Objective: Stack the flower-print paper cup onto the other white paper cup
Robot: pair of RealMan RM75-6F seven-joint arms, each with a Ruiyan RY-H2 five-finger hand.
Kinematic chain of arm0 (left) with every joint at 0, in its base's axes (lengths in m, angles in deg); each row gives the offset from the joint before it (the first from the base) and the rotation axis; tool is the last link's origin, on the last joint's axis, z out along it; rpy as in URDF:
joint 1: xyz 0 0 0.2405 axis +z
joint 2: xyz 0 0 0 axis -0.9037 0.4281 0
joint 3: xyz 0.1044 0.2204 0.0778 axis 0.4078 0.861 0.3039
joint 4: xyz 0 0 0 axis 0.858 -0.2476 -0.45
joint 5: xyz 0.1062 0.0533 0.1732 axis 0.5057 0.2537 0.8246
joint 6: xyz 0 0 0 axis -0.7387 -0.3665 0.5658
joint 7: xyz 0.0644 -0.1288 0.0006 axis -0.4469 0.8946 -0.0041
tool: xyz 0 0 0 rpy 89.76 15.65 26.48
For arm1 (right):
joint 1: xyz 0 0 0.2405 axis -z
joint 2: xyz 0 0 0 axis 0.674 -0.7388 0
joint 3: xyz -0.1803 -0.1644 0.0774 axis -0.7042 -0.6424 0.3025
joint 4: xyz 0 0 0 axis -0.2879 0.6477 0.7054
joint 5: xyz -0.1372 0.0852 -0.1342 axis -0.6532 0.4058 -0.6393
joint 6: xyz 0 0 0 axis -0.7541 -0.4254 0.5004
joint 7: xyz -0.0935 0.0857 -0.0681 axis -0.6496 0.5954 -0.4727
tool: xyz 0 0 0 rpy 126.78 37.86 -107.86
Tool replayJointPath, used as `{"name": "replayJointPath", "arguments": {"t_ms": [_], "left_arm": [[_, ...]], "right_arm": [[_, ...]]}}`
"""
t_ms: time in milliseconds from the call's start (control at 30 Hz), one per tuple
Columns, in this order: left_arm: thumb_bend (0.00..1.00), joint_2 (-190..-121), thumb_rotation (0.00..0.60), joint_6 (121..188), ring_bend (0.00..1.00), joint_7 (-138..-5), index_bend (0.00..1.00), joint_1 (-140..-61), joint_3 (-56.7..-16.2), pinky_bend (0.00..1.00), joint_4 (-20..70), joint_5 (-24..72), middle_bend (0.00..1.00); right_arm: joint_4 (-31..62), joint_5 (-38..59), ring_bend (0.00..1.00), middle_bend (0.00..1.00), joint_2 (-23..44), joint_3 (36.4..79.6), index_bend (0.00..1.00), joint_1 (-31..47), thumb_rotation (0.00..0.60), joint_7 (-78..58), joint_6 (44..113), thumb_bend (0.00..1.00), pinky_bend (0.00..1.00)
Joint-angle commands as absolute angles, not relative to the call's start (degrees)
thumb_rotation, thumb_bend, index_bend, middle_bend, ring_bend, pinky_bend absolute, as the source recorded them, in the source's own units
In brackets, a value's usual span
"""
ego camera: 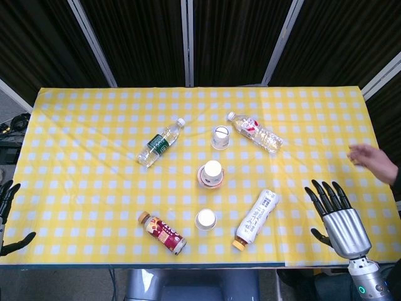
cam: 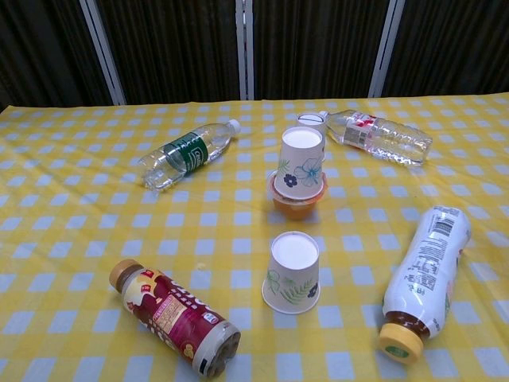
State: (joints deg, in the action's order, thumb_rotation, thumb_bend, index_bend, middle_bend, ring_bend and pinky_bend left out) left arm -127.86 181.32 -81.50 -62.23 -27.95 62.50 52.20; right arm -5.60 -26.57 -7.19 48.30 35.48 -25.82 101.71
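Both hands idle—right hand point(ego camera: 335, 216) spread, flower-print cup point(cam: 302, 161) untouched.

Flower cup point(cam: 302, 163) behind near cup point(cam: 292, 273).

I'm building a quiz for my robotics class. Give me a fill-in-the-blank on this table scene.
1. The flower-print paper cup stands upside down on an ____ container.
2. The green-label bottle lies on its ____.
3. The right robot hand holds ____.
4. The bottle with the yellow cap has a ____ body.

Missing words: orange; side; nothing; white
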Motion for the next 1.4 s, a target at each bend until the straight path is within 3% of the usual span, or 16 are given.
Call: {"name": "replayJointPath", "arguments": {"t_ms": [33, 467, 667, 833, 1000, 1100, 1400], "left_arm": [[0.00, -127.8, 0.600, 181.4, 0.00, -81.5, 0.00, -62.2, -27.9, 0.00, 62.5, 52.3, 0.00], [0.00, -128.1, 0.600, 180.3, 0.00, -81.7, 0.00, -62.8, -28.3, 0.00, 62.3, 51.5, 0.00], [0.00, -128.6, 0.600, 179.4, 0.00, -82.0, 0.00, -63.8, -29.3, 0.00, 62.2, 50.2, 0.00], [0.00, -128.8, 0.600, 178.9, 0.00, -82.1, 0.00, -64.2, -29.8, 0.00, 61.9, 49.3, 0.00], [0.00, -129.6, 0.600, 177.5, 0.00, -83.5, 0.00, -65.2, -31.4, 0.00, 61.3, 45.2, 0.00], [0.00, -129.9, 0.600, 176.3, 0.00, -84.4, 0.00, -65.9, -32.1, 0.00, 61.4, 43.0, 0.00], [0.00, -131.0, 0.600, 173.3, 0.00, -86.5, 0.00, -67.9, -33.6, 0.00, 60.3, 37.8, 0.00]], "right_arm": [[-5.6, -26.6, 0.00, 0.00, -7.2, 48.3, 0.00, 35.5, 0.600, -25.8, 101.7, 0.00, 0.00], [-5.4, -23.5, 0.00, 0.00, -7.0, 49.6, 0.00, 34.2, 0.600, -24.5, 99.1, 0.00, 0.00], [-4.3, -14.3, 0.00, 0.00, -9.1, 57.2, 0.00, 25.1, 0.600, -21.7, 86.9, 0.00, 0.00], [1.6, -4.2, 0.00, 0.01, -8.7, 64.4, 0.00, 13.9, 0.600, -22.4, 72.0, 0.00, 0.01], [10.2, 4.4, 0.00, 0.08, -3.5, 69.2, 0.00, 2.2, 0.600, -17.6, 56.6, 0.02, 0.11], [14.5, 6.9, 0.04, 0.12, -0.4, 70.4, 0.02, -2.6, 0.600, -15.1, 50.8, 0.03, 0.20], [31.9, 9.7, 0.11, 0.17, 13.7, 70.2, 0.10, -16.3, 0.600, -15.9, 42.2, 0.08, 0.27]]}}
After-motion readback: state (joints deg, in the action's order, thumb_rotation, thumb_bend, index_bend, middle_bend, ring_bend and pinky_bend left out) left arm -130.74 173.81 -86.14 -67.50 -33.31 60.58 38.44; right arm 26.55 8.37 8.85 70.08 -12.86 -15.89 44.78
